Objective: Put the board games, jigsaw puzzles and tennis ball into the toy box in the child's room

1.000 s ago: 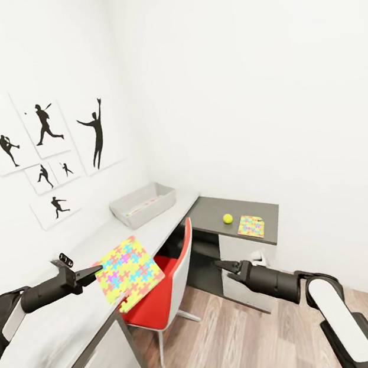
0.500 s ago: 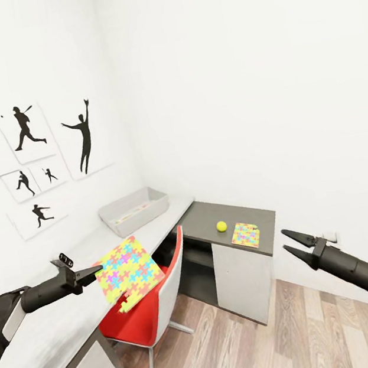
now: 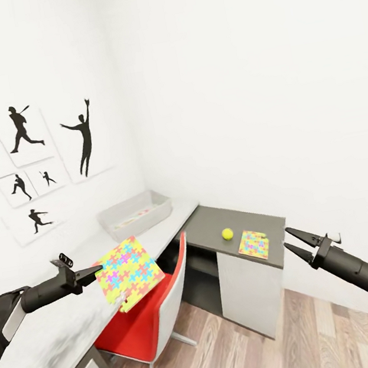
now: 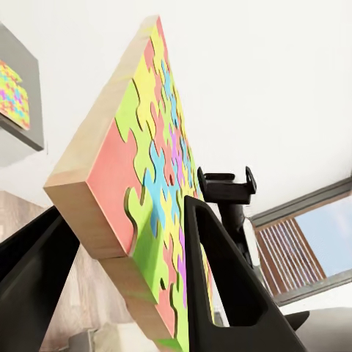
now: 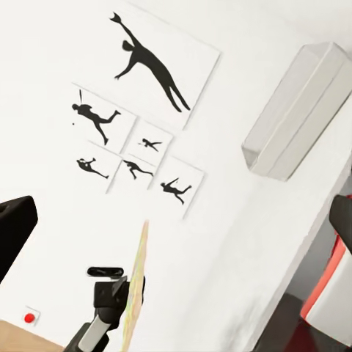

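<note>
Jigsaw puzzle box is held clear above the pale desktop by the left gripper, whose two dark fingers are clamped on the box's left edge, one against the printed face and one against the plain back; the box is tilted, its multicoloured face turned up and toward the room, and its far corner overhangs the red chair tucked under the desk. The same box is seen edge-on in the right wrist view, thin and upright above the left arm's black wrist. Further along the desktop, against the wall, the light grey toy box is set near the corner — something pale and flat is visible inside it, too small to identify. On the lower dark grey section the yellow-green tennis ball is found just beside a second jigsaw puzzle box, which lies flat near the front edge, apart from the ball. The right gripper is held in the air beyond that section's end, over the wood-plank floor, its pointed fingers spread apart with nothing between them. Black baseball-player silhouettes are hung on the white wall above the desk.
</note>
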`<state>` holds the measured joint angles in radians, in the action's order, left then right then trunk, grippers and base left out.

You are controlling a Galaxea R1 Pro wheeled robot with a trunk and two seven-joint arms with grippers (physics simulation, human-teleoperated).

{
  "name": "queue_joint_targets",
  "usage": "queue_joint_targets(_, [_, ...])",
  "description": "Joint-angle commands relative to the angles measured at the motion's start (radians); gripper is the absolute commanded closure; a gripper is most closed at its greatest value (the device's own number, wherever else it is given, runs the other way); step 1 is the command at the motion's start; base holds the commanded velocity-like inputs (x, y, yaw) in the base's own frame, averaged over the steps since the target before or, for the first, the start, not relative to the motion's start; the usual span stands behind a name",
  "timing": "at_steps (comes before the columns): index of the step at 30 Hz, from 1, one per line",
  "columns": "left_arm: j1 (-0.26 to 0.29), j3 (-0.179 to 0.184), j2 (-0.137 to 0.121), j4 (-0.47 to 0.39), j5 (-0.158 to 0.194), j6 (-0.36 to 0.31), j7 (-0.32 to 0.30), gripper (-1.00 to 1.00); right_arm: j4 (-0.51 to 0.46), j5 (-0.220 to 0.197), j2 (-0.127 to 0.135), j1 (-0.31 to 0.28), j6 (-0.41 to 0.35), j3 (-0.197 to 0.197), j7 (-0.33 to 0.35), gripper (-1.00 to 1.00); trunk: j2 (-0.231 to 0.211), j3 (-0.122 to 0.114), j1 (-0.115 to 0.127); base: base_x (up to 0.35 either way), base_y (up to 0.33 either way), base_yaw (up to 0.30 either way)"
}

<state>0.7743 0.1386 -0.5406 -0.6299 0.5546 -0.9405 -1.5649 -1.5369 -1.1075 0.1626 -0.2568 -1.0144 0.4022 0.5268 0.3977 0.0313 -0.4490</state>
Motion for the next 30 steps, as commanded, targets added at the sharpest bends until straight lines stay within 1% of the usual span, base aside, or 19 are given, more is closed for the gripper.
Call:
queue_joint_targets(1, [0.002, 0.006, -0.001, 0.001, 0.002, -0.011, -0.006, 1.0, 0.0, 0.006, -0.001, -0.001, -0.004, 0.001, 0.007, -1.0, 0.002, 0.002, -0.001, 0.195, -0.148, 0.253])
queue_joint_targets(30, [0.002, 0.006, -0.001, 0.001, 0.002, -0.009, -0.006, 1.0, 0.001, 0.006, -0.003, -0.001, -0.003, 0.0, 0.006, -1.0, 0.002, 0.002, -0.001, 0.201, -0.165, 0.287])
